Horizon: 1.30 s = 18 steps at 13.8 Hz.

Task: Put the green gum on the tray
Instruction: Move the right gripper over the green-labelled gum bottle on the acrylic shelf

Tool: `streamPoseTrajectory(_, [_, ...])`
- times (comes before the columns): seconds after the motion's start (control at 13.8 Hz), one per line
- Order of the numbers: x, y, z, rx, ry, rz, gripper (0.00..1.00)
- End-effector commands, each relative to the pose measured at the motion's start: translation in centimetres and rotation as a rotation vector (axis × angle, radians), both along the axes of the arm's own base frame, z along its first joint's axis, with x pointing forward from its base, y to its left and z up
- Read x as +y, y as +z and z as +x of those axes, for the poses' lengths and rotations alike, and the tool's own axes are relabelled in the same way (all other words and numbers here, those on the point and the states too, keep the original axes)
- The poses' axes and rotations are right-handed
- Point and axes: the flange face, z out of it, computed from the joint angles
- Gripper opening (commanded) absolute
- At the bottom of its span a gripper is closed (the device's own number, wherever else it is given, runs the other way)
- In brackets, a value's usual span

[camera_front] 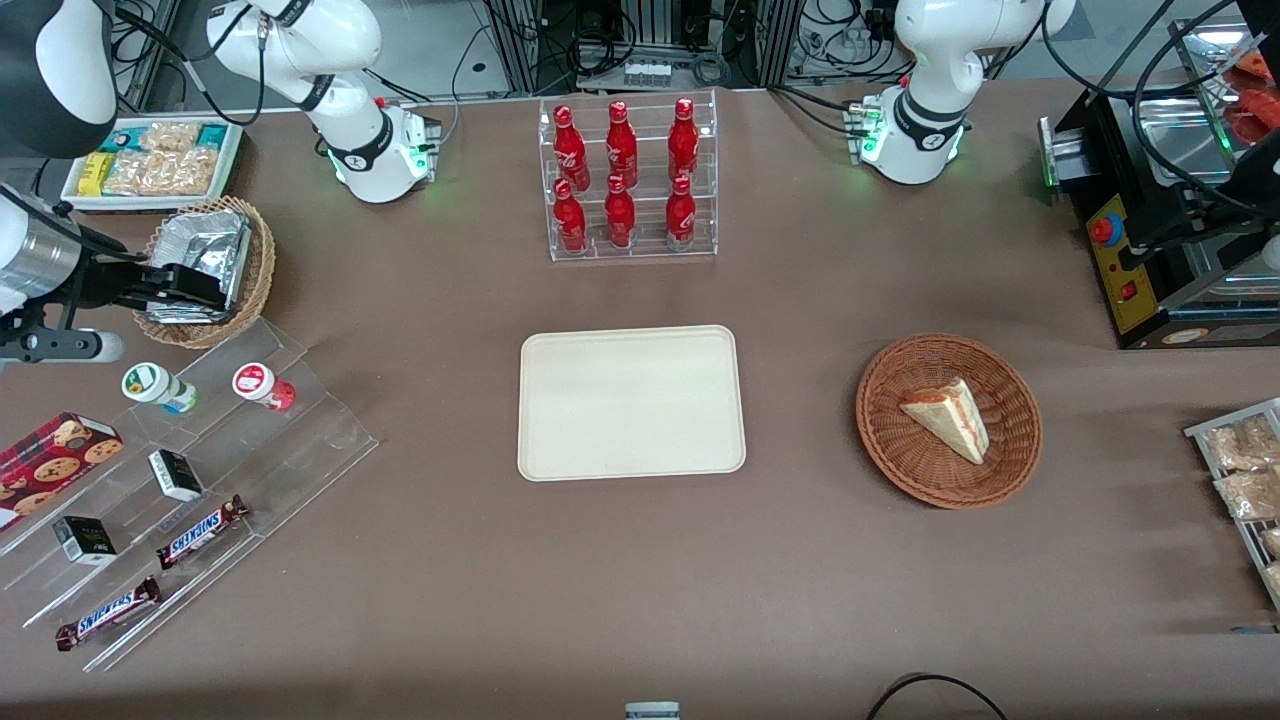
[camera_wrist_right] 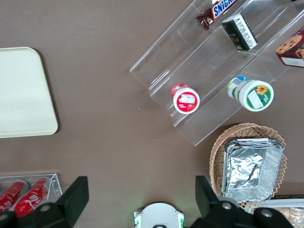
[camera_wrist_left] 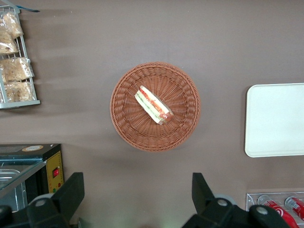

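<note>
So the big brown counter (camera_front: 800,560) has a lot going on, but the job only needs two things. The large flat cream rectangular tray (camera_front: 632,402) with rounded corners sits bare mid-counter, well apart from the claw (camera_front: 205,290) and toward the parked arm's end from it. The claw itself hangs up over the round wicker basket of foil containers (camera_front: 215,262), at the working arm's end, and from the wrist camera its two black fingers (camera_wrist_right: 71,199) look spread wide with nothing between them.

Below the claw, and a bit nearer the front camera, there's the clear stepped acrylic display stand (camera_front: 250,440). On its top step is the target, the small white bottle of green gum (camera_front: 158,387) with the round green-and-white lid, lying tilted, not upright.

I'd guess the reach hasn't really started. The tricky bit, I reckon, is the neighbour: the same-sized red-lidded bottle (camera_front: 264,386) is just beside it on the next step, apart but not by much. Come straight down over the green lid, line the fingers across the bottle's narrow width so neither finger swings toward the red one, and close around the body, not the lid.
</note>
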Motion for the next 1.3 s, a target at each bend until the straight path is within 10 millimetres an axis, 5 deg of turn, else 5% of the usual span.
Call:
streamPoseTrajectory(0.0, [-0.2,0.4,0.0,-0.028,0.008,-0.019,1.00])
streamPoseTrajectory(0.22, [-0.3,-0.3,0.0,-0.016,0.000,-0.014,1.00])
streamPoseTrajectory(0.58, [-2.0,-4.6,0.0,-0.024,0.108,0.007,1.00])
streamPoseTrajectory(1.23, [-12.5,-11.3,-0.8,-0.096,0.747,0.106,1.00])
